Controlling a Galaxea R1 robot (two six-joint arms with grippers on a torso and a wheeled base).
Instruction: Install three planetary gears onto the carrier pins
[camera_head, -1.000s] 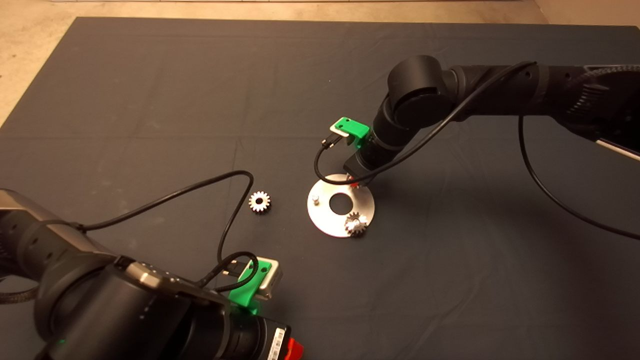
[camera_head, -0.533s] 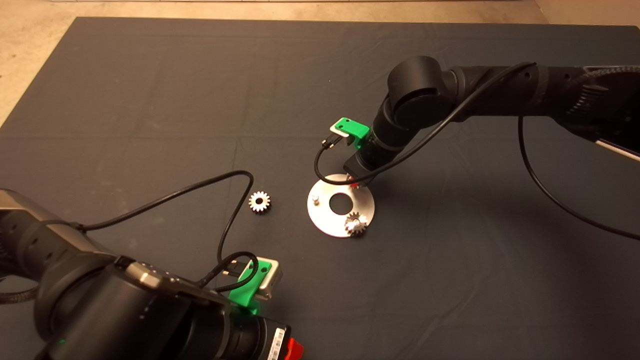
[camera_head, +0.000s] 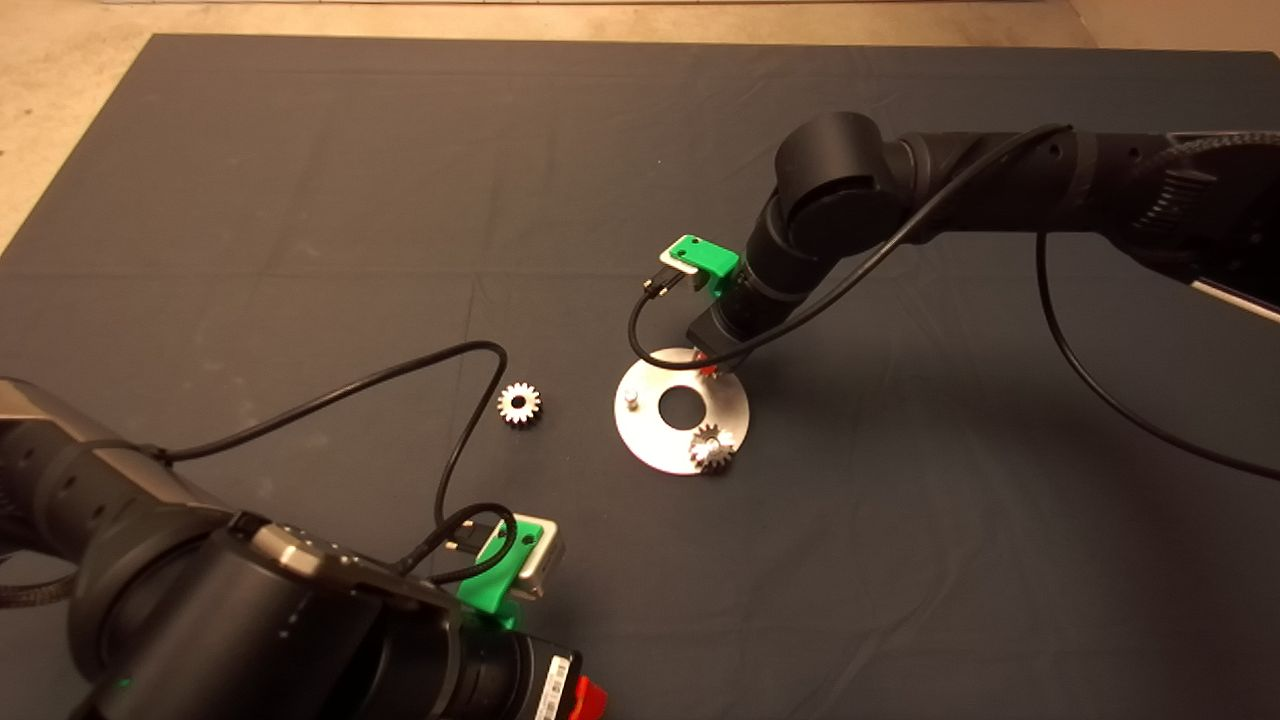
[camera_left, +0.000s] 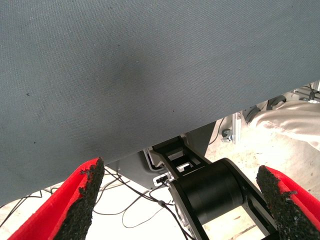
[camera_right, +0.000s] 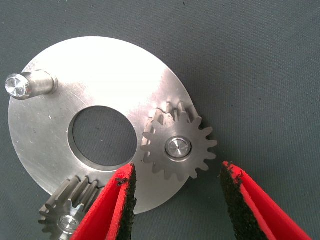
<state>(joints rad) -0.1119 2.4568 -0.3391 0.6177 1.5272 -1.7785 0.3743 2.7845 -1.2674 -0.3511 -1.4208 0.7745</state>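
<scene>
Over the disc, the right gripper sits spread around a seated gear; another gear is seated, one pin bare. Third gear lies left of disc. Left gripper parked, open. Risk: a pad snagging teeth on retreat, lifting the gear.

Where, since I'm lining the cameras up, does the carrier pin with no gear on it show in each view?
Head view: the bare carrier pin stands on the disc's left side, left of the centre hole.
Left wrist view: not in it; mostly mat.
Right wrist view: the pin is across the centre hole from the right gripper.
Shared landmark: the centre hole.
</scene>
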